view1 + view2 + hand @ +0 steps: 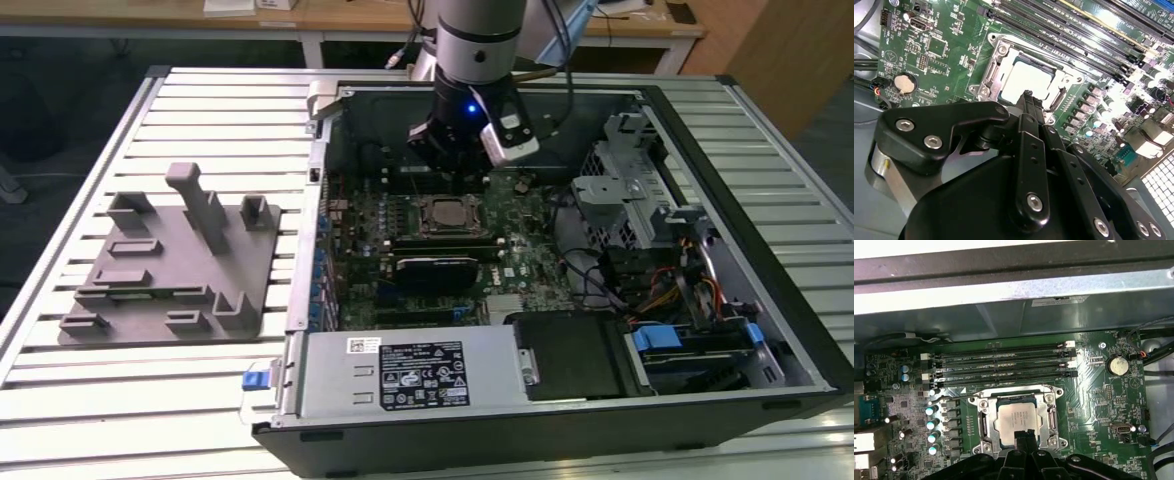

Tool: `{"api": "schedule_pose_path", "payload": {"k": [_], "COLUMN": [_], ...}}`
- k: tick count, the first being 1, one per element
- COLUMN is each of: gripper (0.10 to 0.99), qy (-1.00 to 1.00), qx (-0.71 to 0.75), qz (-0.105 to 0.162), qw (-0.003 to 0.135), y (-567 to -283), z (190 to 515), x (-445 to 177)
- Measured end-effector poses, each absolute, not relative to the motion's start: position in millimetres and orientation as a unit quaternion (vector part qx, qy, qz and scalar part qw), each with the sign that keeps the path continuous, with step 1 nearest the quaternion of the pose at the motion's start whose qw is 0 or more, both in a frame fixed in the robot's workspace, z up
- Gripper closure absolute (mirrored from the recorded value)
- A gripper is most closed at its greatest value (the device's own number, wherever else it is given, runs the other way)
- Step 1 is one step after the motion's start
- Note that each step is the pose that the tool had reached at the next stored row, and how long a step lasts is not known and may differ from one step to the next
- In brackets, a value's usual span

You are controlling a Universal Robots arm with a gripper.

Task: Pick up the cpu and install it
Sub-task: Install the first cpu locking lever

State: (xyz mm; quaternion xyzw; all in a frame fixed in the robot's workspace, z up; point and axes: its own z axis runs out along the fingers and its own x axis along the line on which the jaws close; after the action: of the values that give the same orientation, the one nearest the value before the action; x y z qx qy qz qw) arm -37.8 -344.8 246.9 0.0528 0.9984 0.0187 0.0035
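The cpu [447, 213] lies flat in the metal-framed socket [981, 405] on the green motherboard inside the open computer case. Its pale silver top faces up in both wrist views [1026, 80] [1018, 416]. My gripper [455, 183] hangs just above the socket, toward the case's far wall. Its black fingers are pressed together and shut, with nothing between them. In both wrist views the gripper's tips [1028, 98] [1024, 436] overlap one edge of the cpu. I cannot tell whether they touch it.
Memory slots [999, 362] run beside the socket. A black block [434, 272] sits just nearer than the socket. A grey plastic fixture with upright posts [174, 260] stands on the slatted table at the exterior view's left. The power supply [400, 372], drive cage [627, 190] and cables crowd the case.
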Motion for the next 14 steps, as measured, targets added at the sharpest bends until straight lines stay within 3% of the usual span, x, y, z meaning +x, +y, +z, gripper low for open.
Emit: {"api": "schedule_pose_path", "payload": {"k": [14], "gripper": [0.980], "qy": [0.998], "qx": [0.053], "qz": [0.019], "qw": [0.003], "y": [-344.8], "z": [246.9], "x": [-47.3]}}
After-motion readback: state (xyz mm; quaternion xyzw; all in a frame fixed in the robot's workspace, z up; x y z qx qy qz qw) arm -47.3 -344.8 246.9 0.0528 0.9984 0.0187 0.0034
